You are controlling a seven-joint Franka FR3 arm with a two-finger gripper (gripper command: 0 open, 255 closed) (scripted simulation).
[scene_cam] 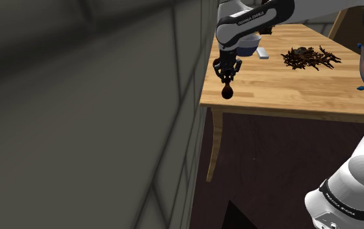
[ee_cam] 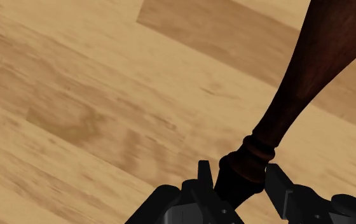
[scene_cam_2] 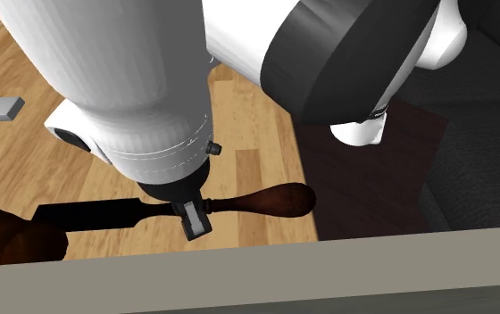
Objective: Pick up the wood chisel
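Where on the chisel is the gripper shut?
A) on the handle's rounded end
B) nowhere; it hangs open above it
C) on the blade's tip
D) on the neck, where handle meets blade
D: in the wrist view the gripper clasps the chisel at its dark neck, and the brown handle runs out beyond it.

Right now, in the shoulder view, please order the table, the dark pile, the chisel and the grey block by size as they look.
1. table
2. dark pile
3. chisel and grey block: they look alike. The claw hides part of the chisel, so I do not rank them.
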